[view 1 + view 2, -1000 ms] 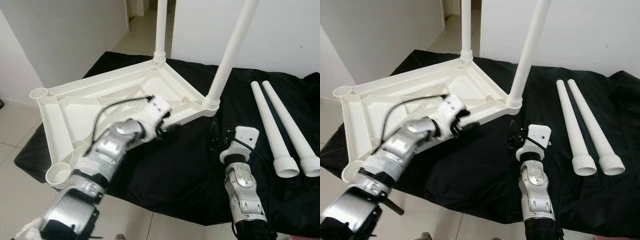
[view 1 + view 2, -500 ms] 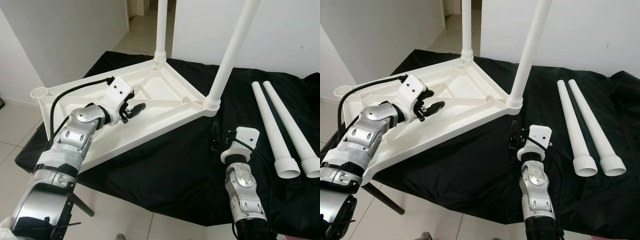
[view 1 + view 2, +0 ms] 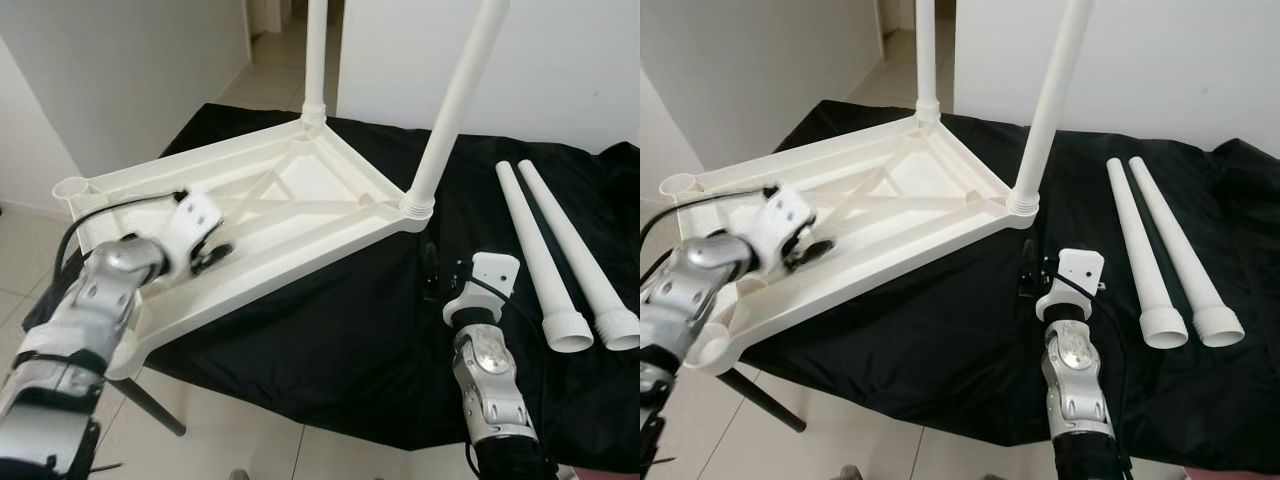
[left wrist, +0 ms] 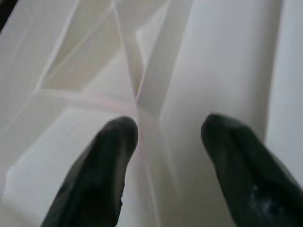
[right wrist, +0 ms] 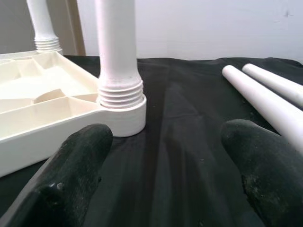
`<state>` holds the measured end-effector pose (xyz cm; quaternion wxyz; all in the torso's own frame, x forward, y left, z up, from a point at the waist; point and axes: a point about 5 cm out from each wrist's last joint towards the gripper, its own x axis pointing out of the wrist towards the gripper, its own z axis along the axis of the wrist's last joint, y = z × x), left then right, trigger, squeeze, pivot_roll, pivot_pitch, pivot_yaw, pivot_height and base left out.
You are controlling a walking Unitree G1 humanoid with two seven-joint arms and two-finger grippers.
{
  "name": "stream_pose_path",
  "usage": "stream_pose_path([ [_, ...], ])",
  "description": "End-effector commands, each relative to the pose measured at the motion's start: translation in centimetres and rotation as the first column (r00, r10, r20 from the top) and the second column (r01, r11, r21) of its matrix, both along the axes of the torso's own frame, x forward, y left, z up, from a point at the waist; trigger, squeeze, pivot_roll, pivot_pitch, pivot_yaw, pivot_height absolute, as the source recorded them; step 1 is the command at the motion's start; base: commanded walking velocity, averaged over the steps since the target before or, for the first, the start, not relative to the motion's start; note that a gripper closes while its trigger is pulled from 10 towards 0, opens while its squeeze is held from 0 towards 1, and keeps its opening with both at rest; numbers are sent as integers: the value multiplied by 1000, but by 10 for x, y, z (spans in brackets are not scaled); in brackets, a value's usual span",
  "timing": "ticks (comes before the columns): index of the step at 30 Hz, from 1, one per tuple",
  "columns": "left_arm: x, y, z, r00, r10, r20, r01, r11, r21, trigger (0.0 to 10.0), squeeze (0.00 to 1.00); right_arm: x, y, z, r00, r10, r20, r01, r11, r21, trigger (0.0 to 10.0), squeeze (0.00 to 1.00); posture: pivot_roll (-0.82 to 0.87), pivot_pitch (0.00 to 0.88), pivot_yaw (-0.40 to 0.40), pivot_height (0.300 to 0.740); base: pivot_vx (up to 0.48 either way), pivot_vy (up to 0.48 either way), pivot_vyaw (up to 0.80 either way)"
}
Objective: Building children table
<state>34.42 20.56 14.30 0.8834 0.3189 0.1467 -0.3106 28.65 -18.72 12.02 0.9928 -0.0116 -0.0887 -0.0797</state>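
The white tabletop (image 3: 300, 175) lies upside down on a black cloth (image 3: 350, 330). Two white legs stand in its sockets, one at the far corner (image 3: 315, 60) and one at the right corner (image 3: 455, 100). My left gripper (image 3: 218, 255) is open over the ribbed underside near the left end; in the left wrist view its fingers (image 4: 102, 170) straddle a thin rib (image 4: 142, 90) without closing on it. My right gripper (image 3: 432, 275) rests open on the cloth just in front of the right-corner leg (image 5: 118, 56). Two loose legs (image 3: 540, 250) lie side by side at the right.
Open sockets sit at the tabletop's left corner (image 3: 72, 187) and near-left corner (image 3: 120, 355), which overhangs the cloth's edge. A dark support leg (image 3: 155, 410) slants below it over tiled floor. White walls stand behind, with a doorway at the far end.
My left arm has swung from the tabletop's near edge leftward across its underside. The tabletop has shifted a little and its near-left corner overhangs further. The right arm has stayed put.
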Motion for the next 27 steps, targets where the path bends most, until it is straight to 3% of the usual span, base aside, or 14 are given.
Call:
stream_pose_path([
  [1,-7,6,-14,999,48,-16,-47,997,54,10000,0,-2,1,-3,1000,6,-7,-6,1000,-2,10000,0,-30,0,-12,740,0,0,0],
  [10,-19,3,-21,998,-1,-70,5,999,47,10000,0,-2,3,-4,1000,9,-10,-9,1000,0,10000,0,-28,0,-8,740,0,0,0],
  [17,-33,-27,-28,986,-115,-120,112,993,-26,10000,0,-3,4,-5,1000,11,-13,-11,1000,1,10000,0,-28,0,-3,740,0,0,0],
  [27,-45,-67,-23,975,-178,-133,158,976,-148,10000,0,-3,5,-5,1000,7,-13,-7,1000,7,10000,0,-25,0,9,740,0,0,0],
])
